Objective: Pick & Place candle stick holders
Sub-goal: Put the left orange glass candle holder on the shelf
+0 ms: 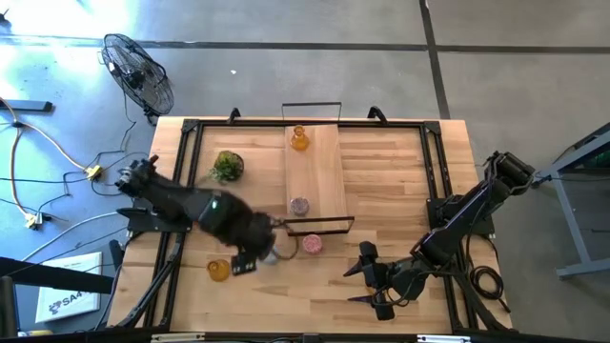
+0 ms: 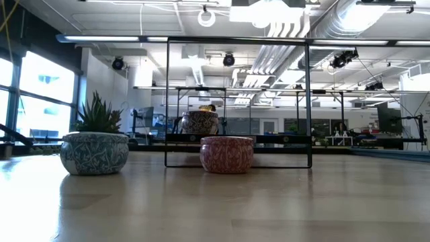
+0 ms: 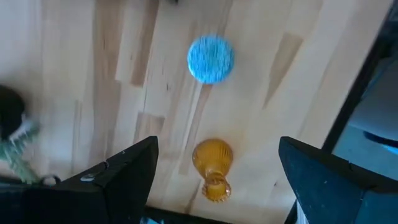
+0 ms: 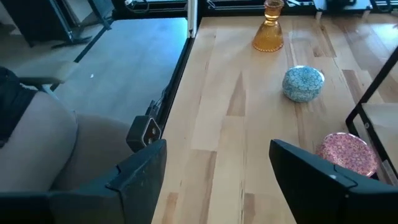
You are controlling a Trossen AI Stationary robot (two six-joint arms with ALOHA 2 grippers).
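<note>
Left pincer (image 1: 259, 255) above blue holder (image 3: 210, 58)

— Where is the left arm? 
— It reaches in from the left edge, its forearm angled toward the near side, and the left tool (image 1: 250, 259) hangs over the table with both fingers (image 3: 127, 171) spread wide and nothing between them.

— And the right arm? 
— Folded at the near right corner, elbow raised behind the right tool (image 1: 368, 279), its fingers (image 4: 140, 171) parted and empty.

Bare table (image 1: 400, 191) right of the wooden riser (image 1: 315, 171); potted plant (image 1: 227, 167) crowds its left
</note>
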